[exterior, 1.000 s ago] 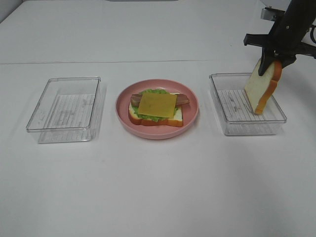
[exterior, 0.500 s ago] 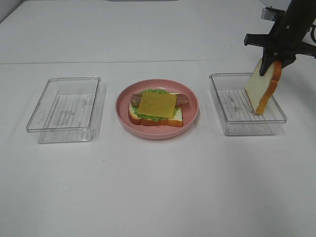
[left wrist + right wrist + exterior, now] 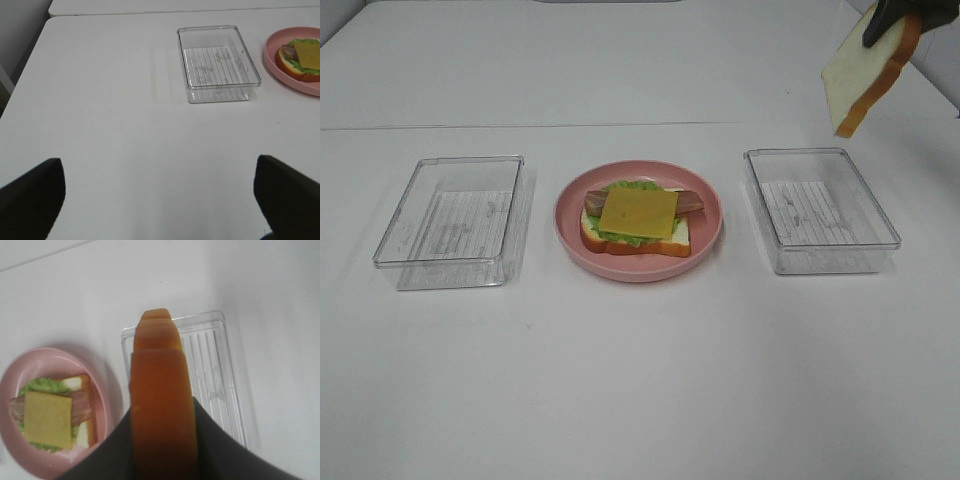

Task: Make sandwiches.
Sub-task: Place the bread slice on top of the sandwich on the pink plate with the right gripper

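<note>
The open-faced sandwich (image 3: 638,215) lies on the round pink plate (image 3: 708,235) at the table's middle: bread, green lettuce, bacon, yellow cheese on top. High at the far right my right gripper (image 3: 888,18) is shut on a white bread slice (image 3: 863,70) that hangs tilted in the air, above and behind the right tray (image 3: 820,208). The right wrist view looks down the slice's orange crust (image 3: 160,400) between my right gripper's (image 3: 162,445) dark fingers, with the sandwich (image 3: 50,420) below. My left gripper (image 3: 157,167) is open over bare table.
Two clear plastic trays flank the plate: the left tray (image 3: 453,220) and the right one, both with nothing in them. The left wrist view shows the left tray (image 3: 217,62) and the plate's edge (image 3: 272,60) ahead. White table (image 3: 640,380) all around.
My right gripper has lifted the bread slice up out of the right tray, which now holds nothing. The plate, the sandwich and the left tray stay put.
</note>
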`<action>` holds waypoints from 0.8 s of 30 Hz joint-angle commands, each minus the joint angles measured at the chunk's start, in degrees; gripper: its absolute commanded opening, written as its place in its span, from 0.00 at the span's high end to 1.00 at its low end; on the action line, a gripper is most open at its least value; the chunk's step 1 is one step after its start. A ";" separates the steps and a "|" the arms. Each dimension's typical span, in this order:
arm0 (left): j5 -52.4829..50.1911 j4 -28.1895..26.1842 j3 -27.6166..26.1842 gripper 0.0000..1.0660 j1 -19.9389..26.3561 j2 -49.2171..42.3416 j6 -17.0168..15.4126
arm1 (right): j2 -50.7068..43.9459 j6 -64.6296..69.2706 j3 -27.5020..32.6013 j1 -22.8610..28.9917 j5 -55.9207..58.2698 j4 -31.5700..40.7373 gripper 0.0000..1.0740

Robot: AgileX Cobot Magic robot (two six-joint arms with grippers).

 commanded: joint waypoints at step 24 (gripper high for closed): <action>-0.17 -0.40 0.17 0.12 -0.11 -1.09 -0.29 | 3.21 -39.19 35.70 7.10 -13.87 67.27 1.00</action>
